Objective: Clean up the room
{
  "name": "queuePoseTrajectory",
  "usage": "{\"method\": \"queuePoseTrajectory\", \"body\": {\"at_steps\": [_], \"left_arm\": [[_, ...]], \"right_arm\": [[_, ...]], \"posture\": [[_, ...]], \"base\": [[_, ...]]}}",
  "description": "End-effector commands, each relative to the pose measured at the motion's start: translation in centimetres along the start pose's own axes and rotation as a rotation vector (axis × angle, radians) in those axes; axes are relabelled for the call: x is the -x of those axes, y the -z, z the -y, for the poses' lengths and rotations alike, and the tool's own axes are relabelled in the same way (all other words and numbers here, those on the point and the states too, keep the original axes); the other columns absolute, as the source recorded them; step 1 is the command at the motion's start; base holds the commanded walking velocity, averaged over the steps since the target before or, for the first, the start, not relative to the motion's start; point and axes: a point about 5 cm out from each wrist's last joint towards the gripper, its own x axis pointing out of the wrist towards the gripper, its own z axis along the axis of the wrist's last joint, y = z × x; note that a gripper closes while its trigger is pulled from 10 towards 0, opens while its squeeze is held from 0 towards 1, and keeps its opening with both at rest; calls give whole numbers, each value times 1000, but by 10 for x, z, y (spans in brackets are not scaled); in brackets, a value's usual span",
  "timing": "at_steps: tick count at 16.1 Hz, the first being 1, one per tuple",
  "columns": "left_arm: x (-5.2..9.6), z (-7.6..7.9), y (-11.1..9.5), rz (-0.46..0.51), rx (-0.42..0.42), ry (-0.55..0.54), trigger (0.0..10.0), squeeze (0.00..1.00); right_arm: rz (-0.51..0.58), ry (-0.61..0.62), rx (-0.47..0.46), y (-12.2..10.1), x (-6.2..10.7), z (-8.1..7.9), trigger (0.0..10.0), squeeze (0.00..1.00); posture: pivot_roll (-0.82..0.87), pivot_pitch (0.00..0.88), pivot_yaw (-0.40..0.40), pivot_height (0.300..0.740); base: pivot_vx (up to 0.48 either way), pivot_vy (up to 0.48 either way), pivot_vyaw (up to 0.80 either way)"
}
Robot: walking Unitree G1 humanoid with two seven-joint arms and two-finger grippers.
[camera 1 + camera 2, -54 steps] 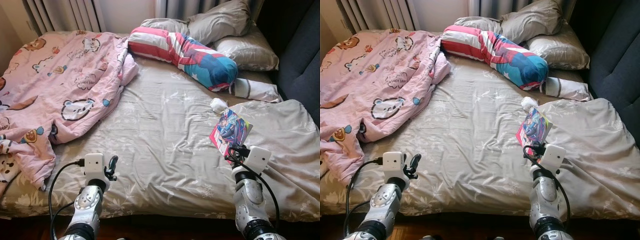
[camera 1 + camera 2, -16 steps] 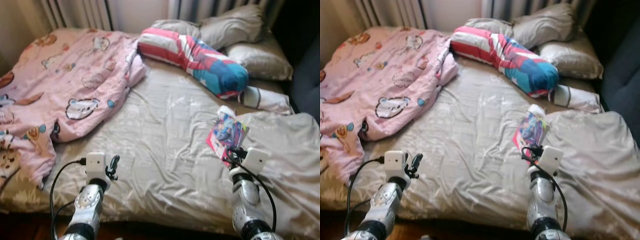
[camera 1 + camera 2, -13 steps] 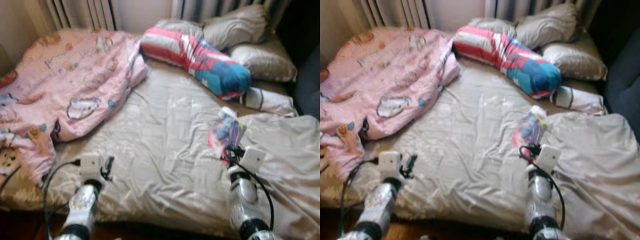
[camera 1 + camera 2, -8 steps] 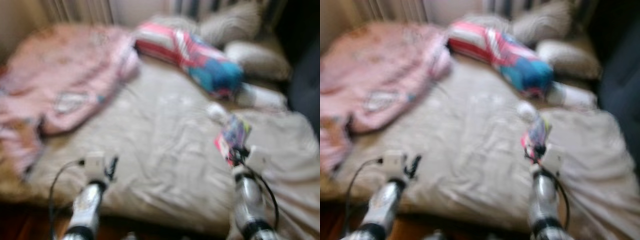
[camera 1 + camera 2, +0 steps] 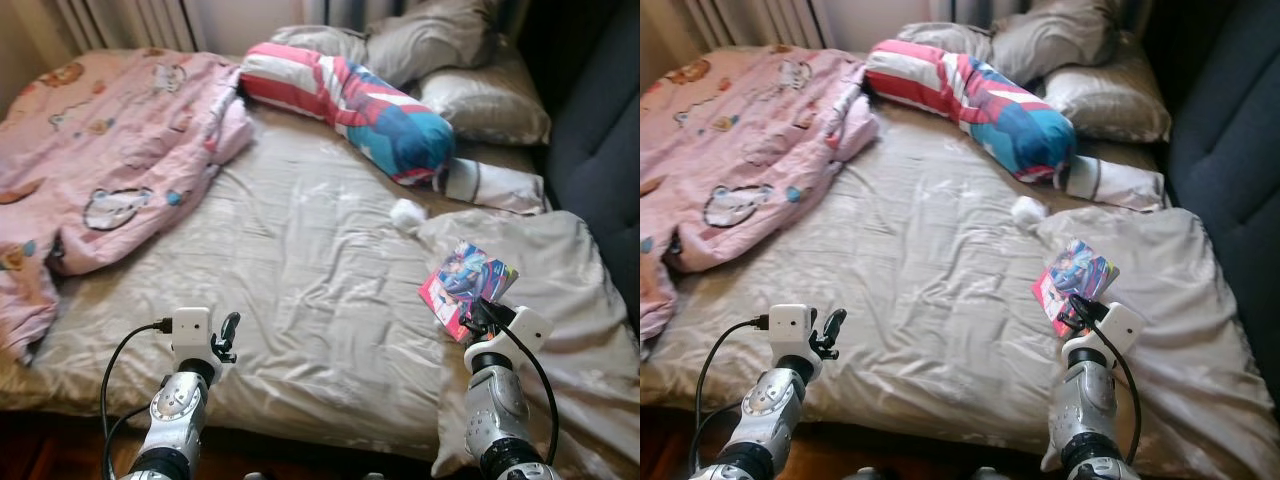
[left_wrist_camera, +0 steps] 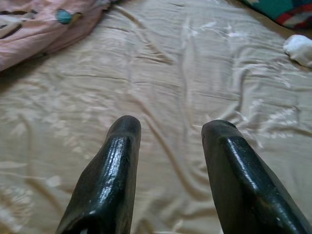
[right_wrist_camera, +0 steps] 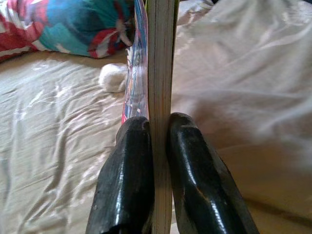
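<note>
My right gripper (image 5: 478, 318) is shut on a colourful book (image 5: 465, 281), held upright above the beige duvet (image 5: 540, 290) on the bed's right side. In the right wrist view the book's page edge (image 7: 161, 63) stands clamped between the two black fingers (image 7: 129, 161). My left gripper (image 5: 228, 333) hovers open over the near edge of the beige sheet (image 5: 300, 260); its fingers (image 6: 109, 180) have nothing between them. A small white ball of cloth (image 5: 406, 213) lies on the sheet beyond the book.
A pink cartoon blanket (image 5: 110, 140) is bunched on the bed's left. A striped red, white and blue bolster (image 5: 350, 100) and grey pillows (image 5: 470, 70) lie at the head. A dark headboard (image 5: 600, 130) runs along the right side.
The camera has shifted and steadied after a blur; the bed now sits further left in the picture. My right gripper still holds the book, and my left gripper stays open.
</note>
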Motion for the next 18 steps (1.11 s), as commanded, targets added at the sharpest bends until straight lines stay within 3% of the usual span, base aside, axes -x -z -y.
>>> {"method": "queuePoseTrajectory", "body": {"at_steps": [1, 6, 9, 11, 14, 18], "left_arm": [[3, -5, 5, -28, -9, -7, 10000, 0], [1, -4, 3, -31, -10, -1, 10000, 0], [2, -5, 4, -33, -26, 4, 10000, 0], [2, -6, 3, -27, -29, 11, 10000, 0], [5, -9, 1, -9, -40, 18, 10000, 0], [13, -16, -2, 23, -69, 37, 10000, 0]], "right_arm": [[38, -17, 10, -6, -2, -2, 10000, 0], [42, -21, -3, -8, -3, -3, 10000, 0], [23, 26, -60, -6, -4, 2, 10000, 0], [-29, 65, -151, -2, -6, 4, 10000, 0], [-81, 92, -371, 7, -6, 1, 10000, 0], [-119, 182, -518, 17, -2, 8, 10000, 0]], "posture": [[62, 157, -28, 740], [67, 137, -26, 740], [69, 142, -18, 740], [78, 165, -4, 740], [103, 193, 14, 740], [151, 252, 50, 740]], "base": [[0, 0, 0], [0, 0, 0], [0, 0, 0], [0, 0, 0], [0, 0, 0], [0, 0, 0]]}}
